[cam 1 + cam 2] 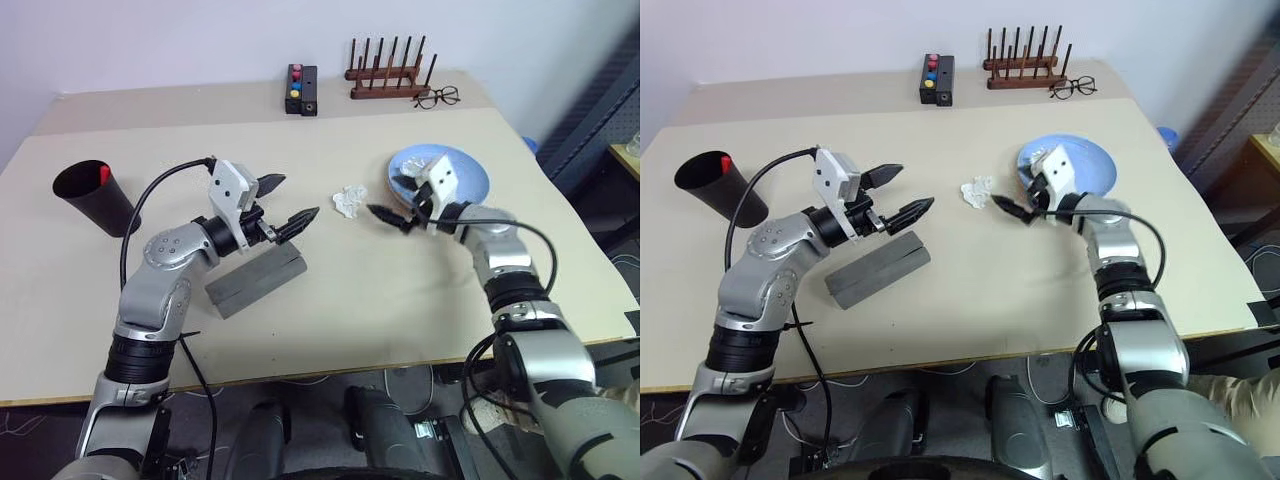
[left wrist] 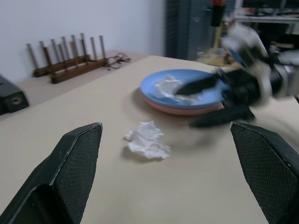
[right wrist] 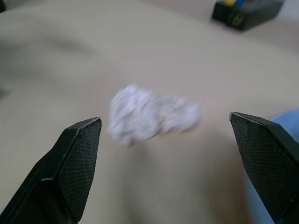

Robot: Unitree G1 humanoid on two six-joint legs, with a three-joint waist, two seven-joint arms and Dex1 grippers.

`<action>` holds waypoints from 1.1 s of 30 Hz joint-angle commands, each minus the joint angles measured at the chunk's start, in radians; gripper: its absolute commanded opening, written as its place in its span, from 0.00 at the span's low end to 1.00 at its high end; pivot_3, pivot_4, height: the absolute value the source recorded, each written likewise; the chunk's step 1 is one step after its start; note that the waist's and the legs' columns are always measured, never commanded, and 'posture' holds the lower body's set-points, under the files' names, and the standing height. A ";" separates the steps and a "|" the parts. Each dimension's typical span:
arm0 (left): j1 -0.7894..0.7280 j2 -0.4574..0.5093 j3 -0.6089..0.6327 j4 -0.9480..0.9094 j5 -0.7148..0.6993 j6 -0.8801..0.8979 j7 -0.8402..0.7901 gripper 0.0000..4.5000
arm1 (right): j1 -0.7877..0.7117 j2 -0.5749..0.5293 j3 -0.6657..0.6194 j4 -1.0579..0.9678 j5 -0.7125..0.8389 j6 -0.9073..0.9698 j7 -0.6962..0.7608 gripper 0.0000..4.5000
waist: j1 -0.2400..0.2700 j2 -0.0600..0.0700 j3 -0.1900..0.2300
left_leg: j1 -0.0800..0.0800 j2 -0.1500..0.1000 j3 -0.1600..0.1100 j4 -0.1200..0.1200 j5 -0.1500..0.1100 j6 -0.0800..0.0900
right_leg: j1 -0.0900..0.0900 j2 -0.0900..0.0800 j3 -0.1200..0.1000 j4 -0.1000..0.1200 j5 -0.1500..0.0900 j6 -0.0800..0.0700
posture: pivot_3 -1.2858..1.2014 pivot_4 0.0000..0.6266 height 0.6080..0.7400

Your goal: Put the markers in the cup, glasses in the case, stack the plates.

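The dark cup [image 1: 95, 195] stands tilted at the table's left, and a marker's red cap [image 1: 104, 175] shows inside its rim. The grey case [image 1: 255, 283] lies shut near the middle, just below my left gripper [image 1: 298, 197], which hovers open and empty. The light blue plate [image 1: 465, 170] rests on the pink plate [image 2: 182, 111] at the right, with a bit of white paper on it. My right gripper [image 1: 386, 198] is open and empty, low over the table by the plates' left rim, pointing at a crumpled paper ball [image 3: 149, 114]. The glasses are beside the peg rack.
The paper ball [image 1: 348, 201] lies between the two grippers. Along the back edge sit a black box with coloured buttons [image 1: 301, 88], a wooden peg rack [image 1: 388, 70] and thin wire-rimmed eyeglasses [image 1: 438, 97].
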 commanded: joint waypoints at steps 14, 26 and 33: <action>0.062 0.014 0.038 -0.143 -0.015 0.043 0.082 1.00 | -0.156 0.126 -0.039 0.282 -0.014 -0.087 -0.136 0.99 | 0.000 0.000 0.000 | 0.000 0.000 0.000 0.000 0.000 0.000 | 0.000 0.000 0.000 0.000 0.000 0.000 | 0.52 0.24 1.00; 0.092 0.027 0.058 -0.194 -0.021 0.068 0.107 1.00 | -0.184 0.160 -0.051 0.333 -0.032 -0.107 -0.174 0.88 | 0.001 0.000 0.000 | 0.000 0.000 0.000 0.000 0.000 0.000 | 0.000 0.000 0.000 0.000 0.000 0.000 | 0.52 0.24 1.00; 0.094 0.022 0.056 -0.193 -0.018 0.070 0.110 1.00 | -0.186 0.158 -0.047 0.335 -0.054 -0.129 -0.202 0.12 | 0.001 0.000 0.000 | 0.000 0.000 0.000 0.000 0.000 0.000 | 0.000 0.000 0.000 0.000 0.000 0.000 | 0.52 0.24 1.00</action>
